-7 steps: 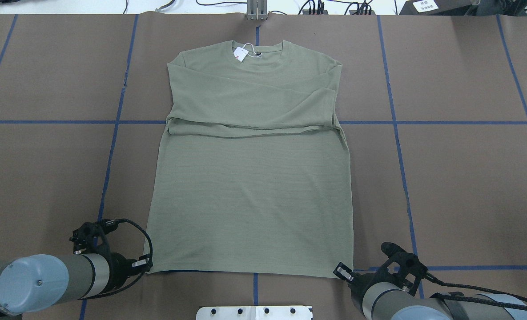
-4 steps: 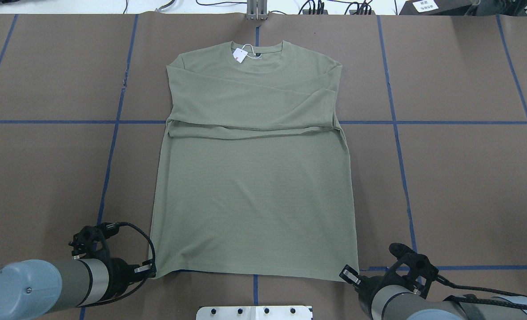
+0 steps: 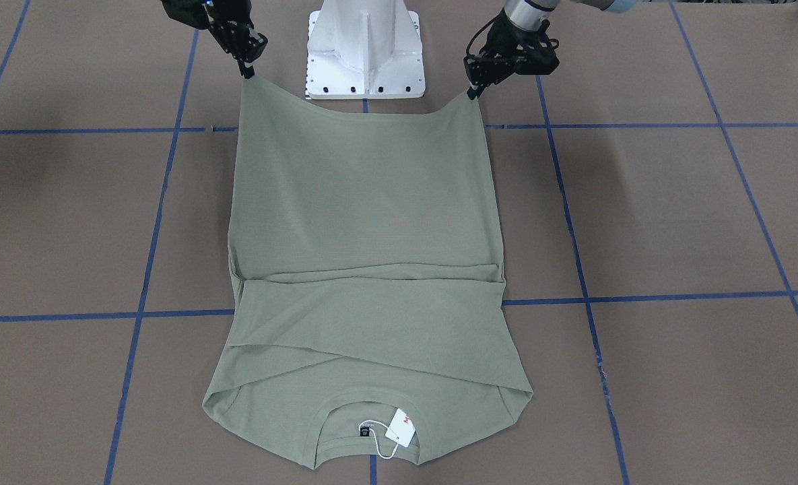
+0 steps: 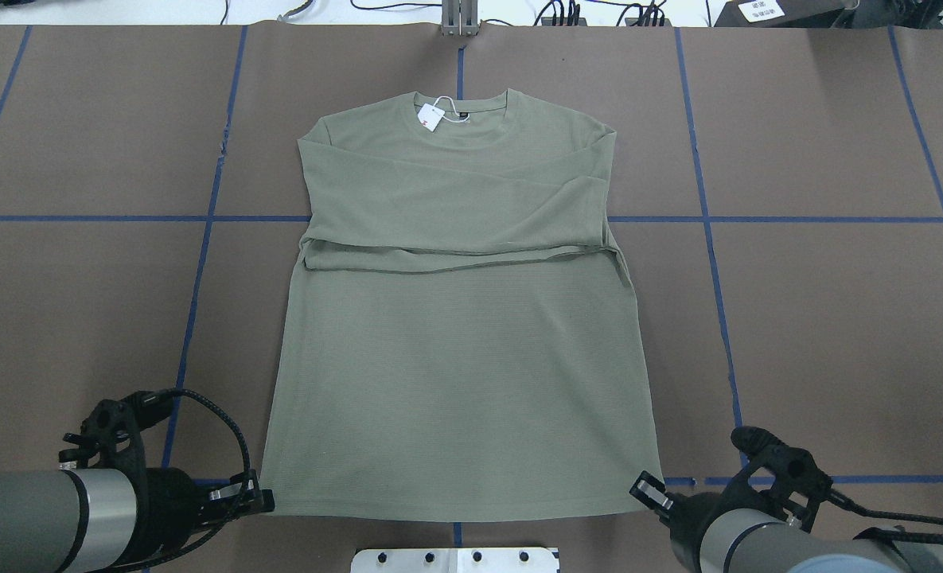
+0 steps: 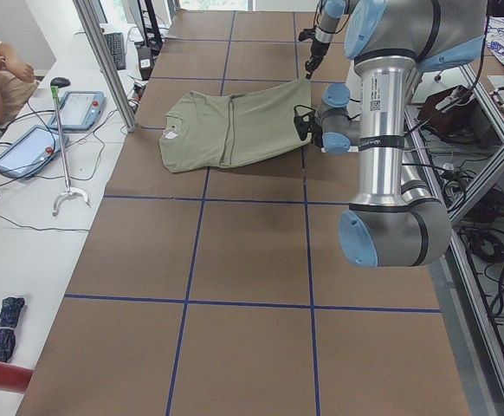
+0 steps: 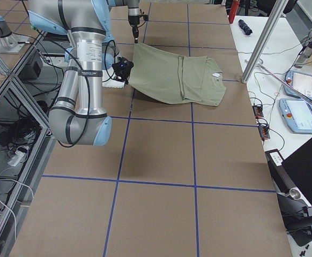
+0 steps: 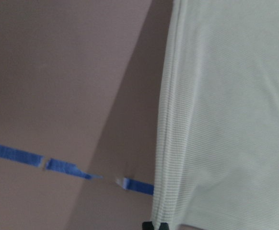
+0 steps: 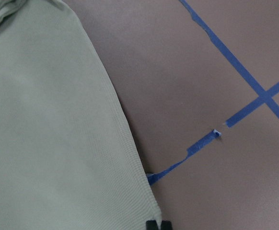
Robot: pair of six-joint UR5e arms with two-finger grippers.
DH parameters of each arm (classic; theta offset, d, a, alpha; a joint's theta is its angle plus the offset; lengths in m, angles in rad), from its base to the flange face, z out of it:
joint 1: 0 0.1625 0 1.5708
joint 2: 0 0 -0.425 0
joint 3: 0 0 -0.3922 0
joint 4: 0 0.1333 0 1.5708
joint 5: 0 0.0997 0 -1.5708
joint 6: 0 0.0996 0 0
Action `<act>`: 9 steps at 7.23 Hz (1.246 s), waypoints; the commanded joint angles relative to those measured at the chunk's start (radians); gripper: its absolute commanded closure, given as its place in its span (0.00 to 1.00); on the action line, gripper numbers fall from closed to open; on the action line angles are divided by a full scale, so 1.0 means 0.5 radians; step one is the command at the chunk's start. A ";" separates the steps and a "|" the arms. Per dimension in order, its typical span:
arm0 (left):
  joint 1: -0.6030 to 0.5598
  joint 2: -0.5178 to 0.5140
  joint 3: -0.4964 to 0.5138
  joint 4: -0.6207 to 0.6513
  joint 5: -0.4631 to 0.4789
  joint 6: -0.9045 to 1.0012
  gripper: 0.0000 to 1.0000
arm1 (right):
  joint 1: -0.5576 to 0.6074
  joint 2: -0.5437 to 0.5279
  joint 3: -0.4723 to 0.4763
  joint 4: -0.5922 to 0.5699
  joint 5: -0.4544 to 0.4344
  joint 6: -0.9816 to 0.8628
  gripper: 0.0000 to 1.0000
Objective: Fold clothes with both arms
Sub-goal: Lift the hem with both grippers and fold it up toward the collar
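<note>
Sage-green shirt [image 4: 455,358], 2 hem corners pinched by left gripper [image 4: 253,498] and right gripper [image 4: 649,492], wide table [image 4: 837,318] around.

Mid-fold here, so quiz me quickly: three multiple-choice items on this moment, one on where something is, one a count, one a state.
1. Where is the white hang tag? A at the neck, on the end far from the robot; B at the hem; C on a cuff.
2. How many grippers hold a hem corner of the shirt? A none; B one; C two.
3. The sleeves are: A spread out flat to the sides; B folded across the chest; C rolled up to the shoulders.

1 A: the tag lies in the neck opening.
2 C: the left gripper and the right gripper each pinch a corner, with the hem raised between them.
3 B: the sleeve layers cross the chest.
</note>
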 commanded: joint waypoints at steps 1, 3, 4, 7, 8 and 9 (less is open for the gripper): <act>-0.134 -0.096 -0.113 0.107 -0.021 0.001 1.00 | 0.291 0.159 0.013 -0.013 0.045 -0.116 1.00; -0.492 -0.280 -0.010 0.114 -0.119 0.093 1.00 | 0.634 0.463 -0.170 -0.050 0.192 -0.401 1.00; -0.719 -0.442 0.155 0.114 -0.253 0.212 1.00 | 0.855 0.598 -0.335 -0.047 0.363 -0.572 1.00; -1.031 -0.716 0.564 0.114 -0.313 0.464 1.00 | 1.292 0.957 -0.915 -0.022 0.585 -0.990 1.00; -1.083 -0.859 0.790 0.108 -0.307 0.504 1.00 | 1.378 1.007 -1.132 0.142 0.610 -1.003 1.00; -1.153 -0.964 1.001 0.080 -0.298 0.601 1.00 | 1.458 1.056 -1.432 0.410 0.613 -1.010 1.00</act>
